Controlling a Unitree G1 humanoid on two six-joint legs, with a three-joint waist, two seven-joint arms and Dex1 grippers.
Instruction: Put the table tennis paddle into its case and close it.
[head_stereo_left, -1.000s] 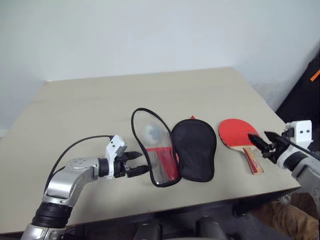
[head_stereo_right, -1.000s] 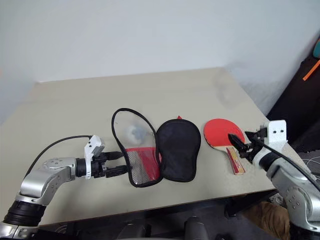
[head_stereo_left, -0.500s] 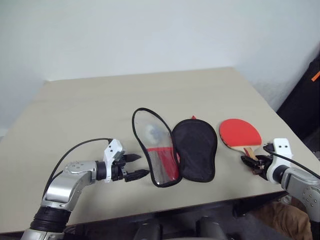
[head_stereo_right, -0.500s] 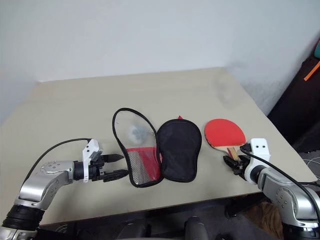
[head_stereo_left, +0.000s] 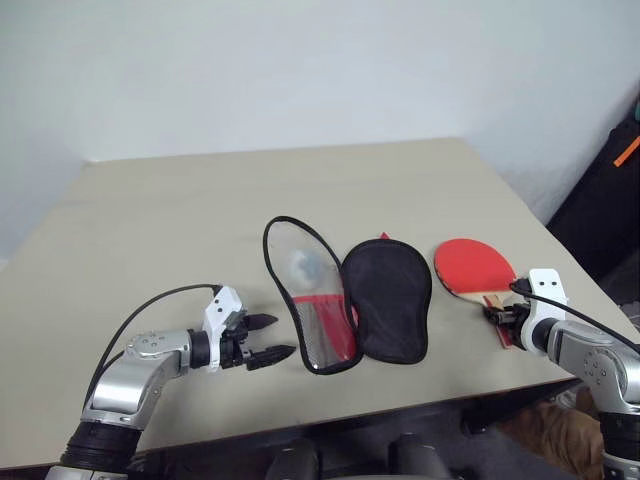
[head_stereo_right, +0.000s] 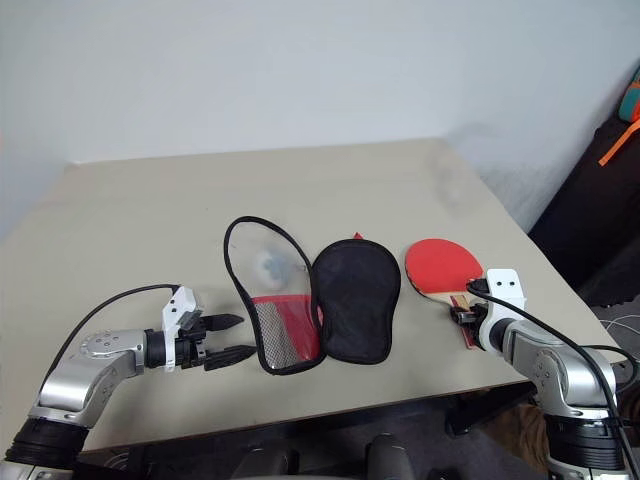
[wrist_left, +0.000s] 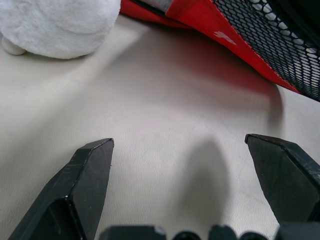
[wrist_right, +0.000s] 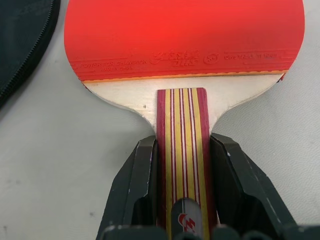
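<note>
- head views: the table tennis paddle (head_stereo_left: 476, 268) lies on the table (head_stereo_left: 180, 210), right of the open case (head_stereo_left: 345, 298).
- right wrist view: the right gripper (wrist_right: 182, 165) clamps its handle; next, lift it caseward.
- left wrist view: the left gripper (wrist_left: 182, 160) gapes beside the case.

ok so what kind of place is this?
Probably a lab or test room, not a home: a plain beige table against a bare white wall, set with a paddle and open case.

- Round red-rubber table tennis paddle (wrist_right: 184, 35): handle striped red and pale yellow wood.
- Open paddle-shaped case (head_stereo_left: 352, 300): one black fabric half, beside it a clear half with black trim, red panel, black mesh.
- Beige tabletop (head_stereo_left: 200, 220), plain.
</note>
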